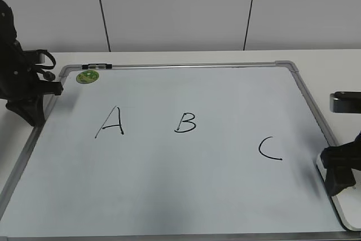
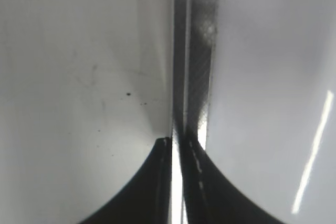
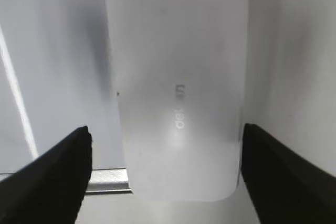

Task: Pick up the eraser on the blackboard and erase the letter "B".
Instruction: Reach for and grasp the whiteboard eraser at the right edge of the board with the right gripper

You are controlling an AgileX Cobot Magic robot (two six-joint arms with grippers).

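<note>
The blackboard [image 1: 169, 190] is a white board with a silver frame that lies flat on the table. The black letter "B" [image 1: 185, 122] is in its middle. The white eraser [image 3: 178, 77] with grey lettering lies at the board's right edge, partly over the frame; in the exterior view [image 1: 351, 214] it is mostly hidden by the arm. My right gripper [image 3: 165, 129] is open, with one finger on each side of the eraser, low over it [image 1: 338, 182]. My left gripper [image 2: 176, 141] is shut and empty over the board's left frame [image 1: 31, 111].
The letters "A" [image 1: 111, 122] and "C" [image 1: 269, 149] flank the "B". A round green magnet [image 1: 87, 75] sits at the board's top left corner, and a black marker [image 1: 97, 66] lies along the top frame. A white wall stands behind the table.
</note>
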